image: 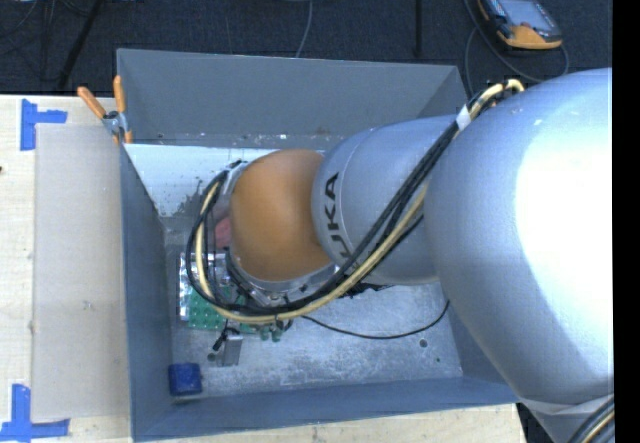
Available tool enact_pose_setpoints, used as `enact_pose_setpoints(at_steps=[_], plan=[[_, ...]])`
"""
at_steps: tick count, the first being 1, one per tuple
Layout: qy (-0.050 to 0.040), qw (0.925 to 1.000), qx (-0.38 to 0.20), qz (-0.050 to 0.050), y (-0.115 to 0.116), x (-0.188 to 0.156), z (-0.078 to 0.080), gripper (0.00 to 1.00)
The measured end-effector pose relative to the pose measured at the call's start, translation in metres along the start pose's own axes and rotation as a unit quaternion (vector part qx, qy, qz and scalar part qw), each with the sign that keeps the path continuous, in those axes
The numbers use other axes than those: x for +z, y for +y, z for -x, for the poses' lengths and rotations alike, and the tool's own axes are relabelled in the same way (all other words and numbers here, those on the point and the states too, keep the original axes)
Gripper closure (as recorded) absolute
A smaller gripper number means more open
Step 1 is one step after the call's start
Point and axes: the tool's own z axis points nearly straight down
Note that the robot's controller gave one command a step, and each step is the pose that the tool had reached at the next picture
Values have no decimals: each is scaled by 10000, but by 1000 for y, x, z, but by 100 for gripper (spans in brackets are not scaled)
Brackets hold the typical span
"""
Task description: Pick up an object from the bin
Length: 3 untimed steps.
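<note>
My gripper (226, 349) pokes out from under the arm, low over the left part of the bin floor, and most of it is hidden. A small blue block (184, 379) lies in the front left corner, a little below and left of the gripper and apart from it. A green and silvery thing (193, 303) shows just above left of the gripper, half under the arm; I cannot tell if it is loose. A bit of something pink (222, 228) peeks out behind the cables further back.
The arm, with its orange cover and looped cables, hides the middle and right of the bin. A thin black cable trails over the speckled floor to the right of the gripper. The bin's left wall stands close to the gripper.
</note>
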Motion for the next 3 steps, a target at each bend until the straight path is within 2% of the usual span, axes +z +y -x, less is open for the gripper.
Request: enact_pose_setpoints(at_steps=[1,2,3], plan=[[-31,10000,83,13,3,24,27,0],[-53,9999,91,35,5,20,29,100],[-66,9973,-732,15,-15,-108,18,100]])
